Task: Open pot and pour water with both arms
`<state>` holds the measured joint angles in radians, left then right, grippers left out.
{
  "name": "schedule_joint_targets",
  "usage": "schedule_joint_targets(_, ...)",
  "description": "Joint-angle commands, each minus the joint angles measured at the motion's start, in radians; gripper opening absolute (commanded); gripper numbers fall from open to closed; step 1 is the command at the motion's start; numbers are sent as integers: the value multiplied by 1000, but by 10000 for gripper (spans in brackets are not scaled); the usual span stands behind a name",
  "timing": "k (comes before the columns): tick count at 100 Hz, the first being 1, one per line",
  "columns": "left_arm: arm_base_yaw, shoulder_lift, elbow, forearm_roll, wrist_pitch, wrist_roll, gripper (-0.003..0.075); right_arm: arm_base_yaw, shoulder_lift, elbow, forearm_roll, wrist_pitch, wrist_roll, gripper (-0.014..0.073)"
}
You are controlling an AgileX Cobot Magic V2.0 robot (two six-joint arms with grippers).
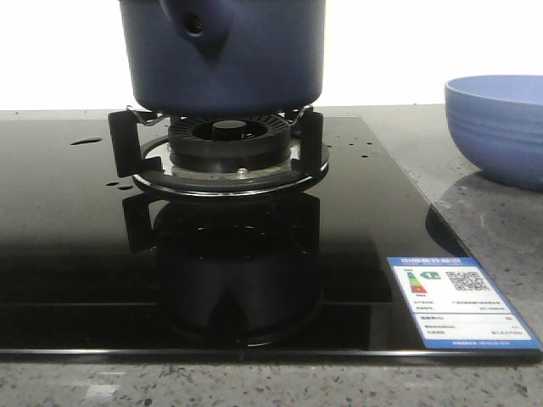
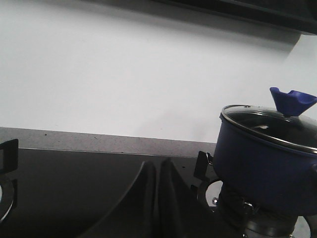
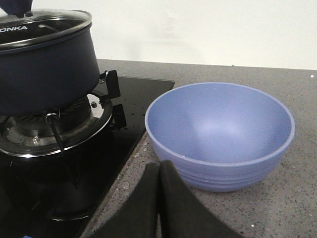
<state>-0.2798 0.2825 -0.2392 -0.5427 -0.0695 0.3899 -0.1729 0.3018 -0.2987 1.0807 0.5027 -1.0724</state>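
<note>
The dark navy pot (image 1: 222, 51) sits on the burner grate (image 1: 216, 148) of the black glass hob, its side handle socket (image 1: 196, 25) facing the front view. It also shows in the left wrist view (image 2: 265, 168) and the right wrist view (image 3: 44, 69). A glass lid (image 2: 270, 124) with a blue knob (image 2: 291, 100) covers it. My left gripper (image 2: 157, 168) is shut and empty over the hob, off to one side of the pot. My right gripper (image 3: 159, 171) is shut and empty over the stone counter, close to the periwinkle bowl (image 3: 220, 131). Neither gripper shows in the front view.
The periwinkle ribbed bowl (image 1: 501, 127) stands empty on the grey speckled counter (image 1: 484, 220) right of the hob. Water drops (image 1: 85, 141) dot the black glass. An energy label (image 1: 458, 301) is stuck near the hob's front right corner. A white wall stands behind.
</note>
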Motion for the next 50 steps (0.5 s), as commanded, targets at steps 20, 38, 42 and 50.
schedule_joint_targets(20, 3, 6, -26, -4, -67, 0, -19, -1, 5, -25, 39, -42, -12, -58)
schedule_joint_targets(38, 3, 6, -26, -4, -67, 0, -19, -1, 5, -25, 39, -42, -12, -58)
schedule_joint_targets(42, 3, 6, -26, -4, -67, 0, -19, -1, 5, -25, 39, -42, -12, -58)
schedule_joint_targets(50, 3, 6, -25, 15, -65, 0, -19, -1, 5, -25, 39, -42, -12, -58)
